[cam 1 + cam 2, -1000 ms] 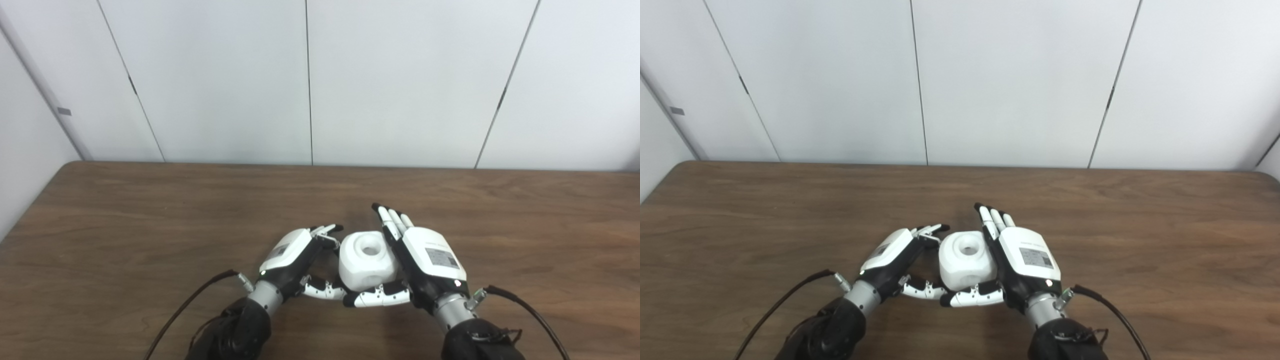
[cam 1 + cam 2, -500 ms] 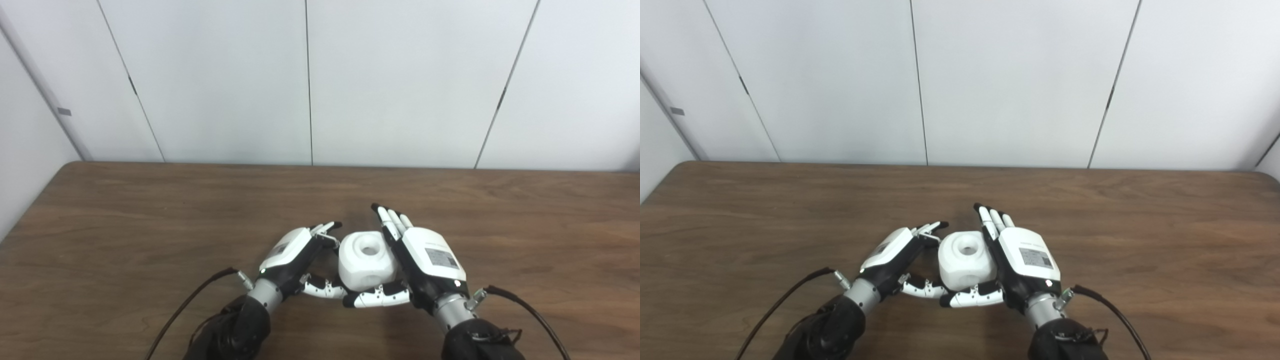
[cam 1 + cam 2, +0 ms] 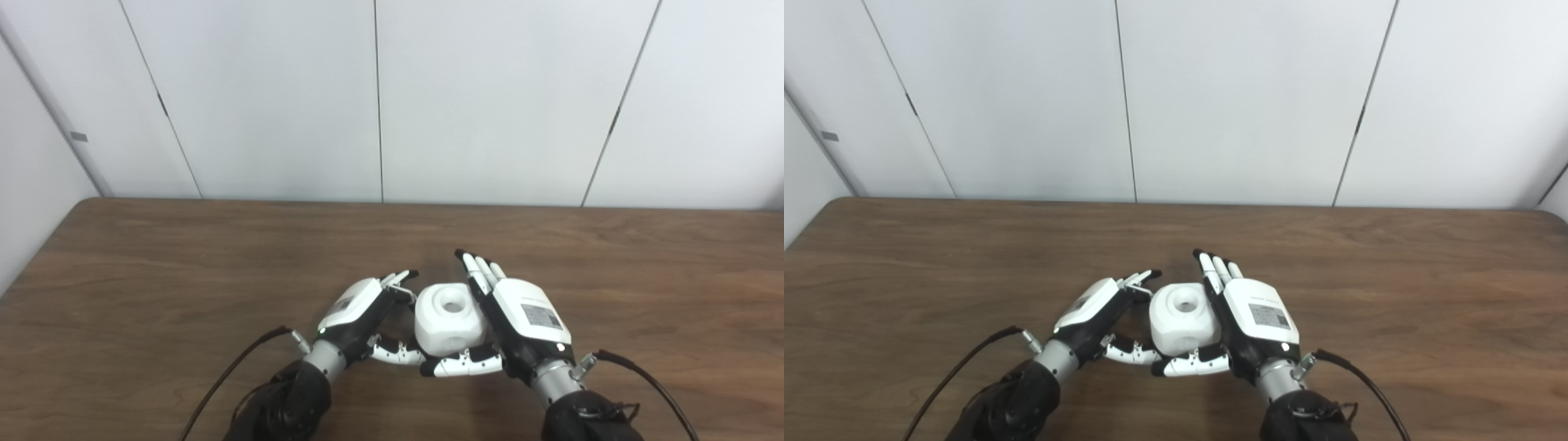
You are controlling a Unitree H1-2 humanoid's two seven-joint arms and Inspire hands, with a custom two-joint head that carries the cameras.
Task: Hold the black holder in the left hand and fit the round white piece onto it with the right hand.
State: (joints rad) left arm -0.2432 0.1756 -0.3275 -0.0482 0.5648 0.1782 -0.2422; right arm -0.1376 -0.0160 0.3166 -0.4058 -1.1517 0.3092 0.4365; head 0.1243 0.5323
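Note:
A rounded white piece (image 3: 450,321) with a round hole in its top stands on the wooden table (image 3: 184,263), between my two hands. My left hand (image 3: 358,309) is open at its left side, fingers apart, thumb reaching toward the piece's front lower edge. My right hand (image 3: 520,315) is open too, its palm against the piece's right side. Its fingers (image 3: 481,272) stretch straight past the piece and its thumb lies across the front. No black holder shows in either view; I cannot tell whether one sits hidden under the piece.
Black cables trail from both wrists, one (image 3: 233,373) at the lower left and one (image 3: 649,383) at the lower right. White wall panels (image 3: 380,98) stand behind the table's far edge. The table's left edge (image 3: 37,257) is in view.
My left hand's fingertips have lifted very slightly. The white piece and my right hand have stayed where they were.

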